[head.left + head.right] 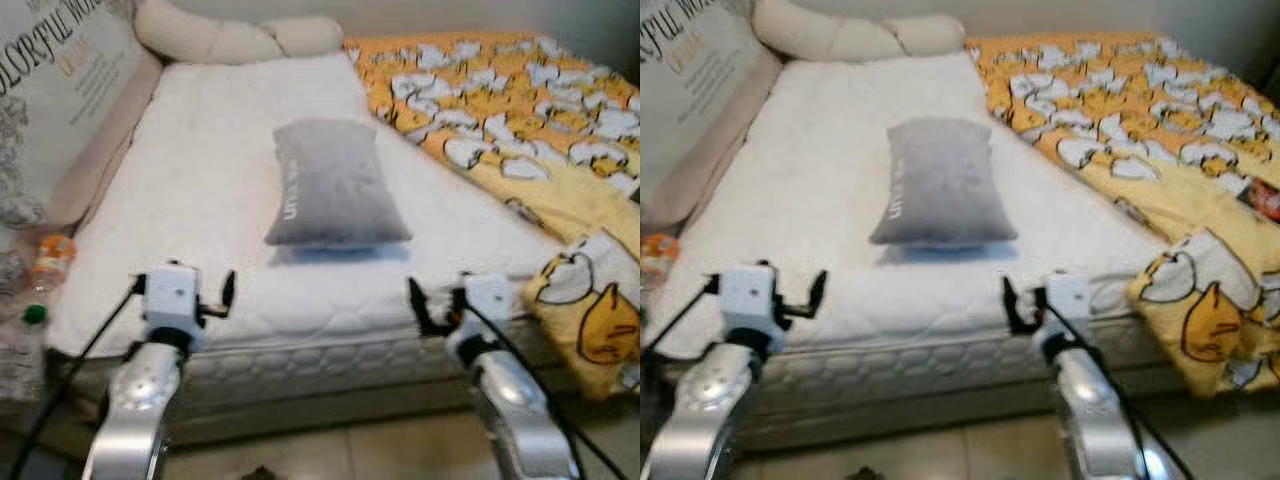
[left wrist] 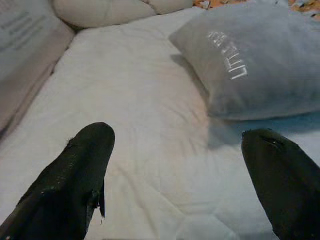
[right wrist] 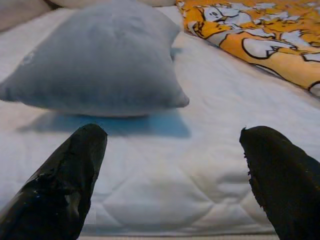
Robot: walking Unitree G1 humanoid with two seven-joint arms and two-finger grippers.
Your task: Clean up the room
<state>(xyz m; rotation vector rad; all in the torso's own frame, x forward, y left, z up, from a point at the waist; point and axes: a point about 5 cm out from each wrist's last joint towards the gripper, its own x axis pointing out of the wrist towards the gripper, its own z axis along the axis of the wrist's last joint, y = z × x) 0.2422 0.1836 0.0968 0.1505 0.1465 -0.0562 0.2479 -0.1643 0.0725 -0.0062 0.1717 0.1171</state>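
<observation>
Both black-fingered grippers, left gripper (image 1: 215, 296) and right gripper (image 1: 428, 305), hover spread apart at the white quilted mattress (image 1: 230, 200) edge; reach evenly forward for the grey rectangular plush pillow (image 1: 335, 185).

Head looks down; wrists near pillow (image 2: 260, 60) (shared).

arms: silver | wrists: white blocks, black cables | left pincer (image 1: 228, 290), right pincer (image 1: 415, 300): black fingers
</observation>
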